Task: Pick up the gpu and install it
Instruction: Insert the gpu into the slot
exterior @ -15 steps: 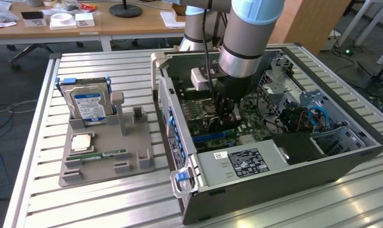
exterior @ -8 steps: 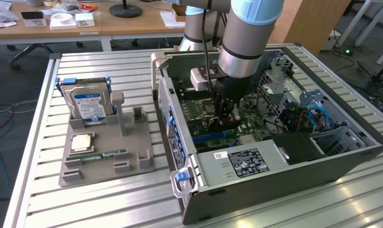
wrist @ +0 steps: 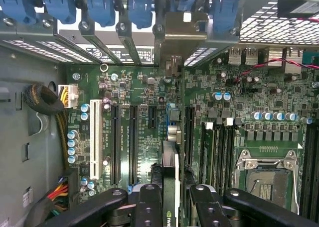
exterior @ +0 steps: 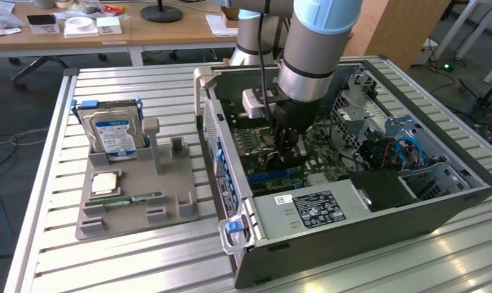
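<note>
Inside the open computer case, my gripper reaches down over the green motherboard. In the wrist view the gripper is shut on the gpu, which I see edge-on as a thin card between the black fingers. The card stands upright over the motherboard, in line with a long black expansion slot. Its silver bracket end sits against the case's rear slot openings. Whether the card is pushed fully into the slot I cannot tell.
A grey holder tray lies on the slatted table at the exterior view's left, with a hard drive standing in it, a memory stick and a square chip. The power supply and cables crowd the case.
</note>
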`<state>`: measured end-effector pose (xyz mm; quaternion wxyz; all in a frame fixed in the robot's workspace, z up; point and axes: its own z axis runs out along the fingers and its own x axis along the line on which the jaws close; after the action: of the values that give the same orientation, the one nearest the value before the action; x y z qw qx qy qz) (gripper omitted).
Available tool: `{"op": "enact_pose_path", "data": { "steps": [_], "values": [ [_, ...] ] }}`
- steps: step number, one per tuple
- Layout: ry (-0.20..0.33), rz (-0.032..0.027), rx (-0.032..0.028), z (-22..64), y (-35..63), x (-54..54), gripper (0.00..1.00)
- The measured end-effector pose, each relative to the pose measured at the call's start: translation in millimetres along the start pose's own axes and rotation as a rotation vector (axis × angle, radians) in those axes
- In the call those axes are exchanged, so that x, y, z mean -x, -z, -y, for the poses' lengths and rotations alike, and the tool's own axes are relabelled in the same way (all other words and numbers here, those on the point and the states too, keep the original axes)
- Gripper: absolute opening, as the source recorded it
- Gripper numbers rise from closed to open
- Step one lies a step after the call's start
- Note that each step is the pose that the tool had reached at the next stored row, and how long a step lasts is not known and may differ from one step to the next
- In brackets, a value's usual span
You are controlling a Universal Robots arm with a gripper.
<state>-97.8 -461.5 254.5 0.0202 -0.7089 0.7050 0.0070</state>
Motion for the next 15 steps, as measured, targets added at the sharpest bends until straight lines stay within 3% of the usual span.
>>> {"op": "enact_pose_path", "data": {
  "steps": [15],
  "values": [
    [0.000, -0.0002, -0.0005, -2.7, -4.7, -0.2, 0.26]
  ]
}}
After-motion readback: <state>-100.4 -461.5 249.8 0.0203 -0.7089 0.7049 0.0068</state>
